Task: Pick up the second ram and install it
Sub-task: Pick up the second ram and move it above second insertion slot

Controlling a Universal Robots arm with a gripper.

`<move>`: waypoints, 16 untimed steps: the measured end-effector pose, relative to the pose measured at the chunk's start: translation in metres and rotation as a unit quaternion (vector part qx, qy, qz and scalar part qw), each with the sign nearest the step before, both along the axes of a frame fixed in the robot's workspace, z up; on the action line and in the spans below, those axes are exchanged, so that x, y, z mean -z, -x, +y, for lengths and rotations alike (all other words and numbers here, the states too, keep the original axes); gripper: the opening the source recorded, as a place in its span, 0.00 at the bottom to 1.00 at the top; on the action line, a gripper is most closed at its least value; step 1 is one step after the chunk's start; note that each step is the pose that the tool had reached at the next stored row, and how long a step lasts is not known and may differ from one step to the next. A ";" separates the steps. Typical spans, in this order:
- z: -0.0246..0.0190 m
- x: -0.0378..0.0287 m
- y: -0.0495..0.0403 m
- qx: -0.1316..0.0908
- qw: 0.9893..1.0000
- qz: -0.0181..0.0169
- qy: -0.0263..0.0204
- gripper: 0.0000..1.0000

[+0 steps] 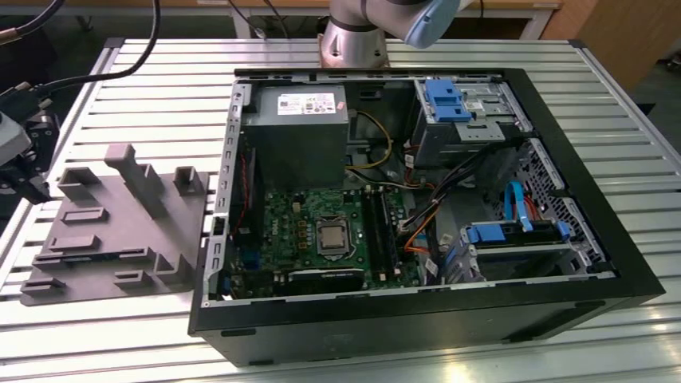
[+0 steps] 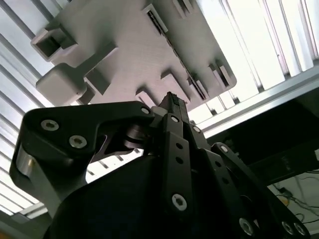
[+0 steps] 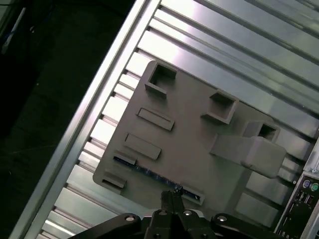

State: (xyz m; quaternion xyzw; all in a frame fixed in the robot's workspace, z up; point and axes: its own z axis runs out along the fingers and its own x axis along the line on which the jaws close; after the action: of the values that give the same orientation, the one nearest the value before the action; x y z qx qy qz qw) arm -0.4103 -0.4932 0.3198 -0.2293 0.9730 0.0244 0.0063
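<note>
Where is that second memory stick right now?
The second ram lies in a slot along an edge of the grey tray, to the exterior view's left of the computer case; in the first wrist view the gripper is poised by it.

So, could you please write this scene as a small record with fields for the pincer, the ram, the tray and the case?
tray: grey, on the slatted table, on the exterior view's left of the computer case
second ram: resting in a slot along one edge of the tray
pincer: shut, holding nothing, above the tray, nearest to the second ram
computer case: open, motherboard exposed
</note>
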 end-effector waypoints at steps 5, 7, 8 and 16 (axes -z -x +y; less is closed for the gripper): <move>0.0000 0.0002 0.0000 -0.042 0.999 0.000 0.000 0.11; 0.0000 0.0003 0.0000 -0.058 0.998 0.000 0.000 0.11; 0.0000 0.0003 0.0000 -0.067 0.998 0.000 0.000 0.11; 0.0000 0.0011 0.0000 -0.139 0.990 0.000 0.000 0.11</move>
State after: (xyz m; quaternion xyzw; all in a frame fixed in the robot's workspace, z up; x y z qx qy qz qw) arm -0.4103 -0.4932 0.3186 -0.3622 0.9318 0.0246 0.0028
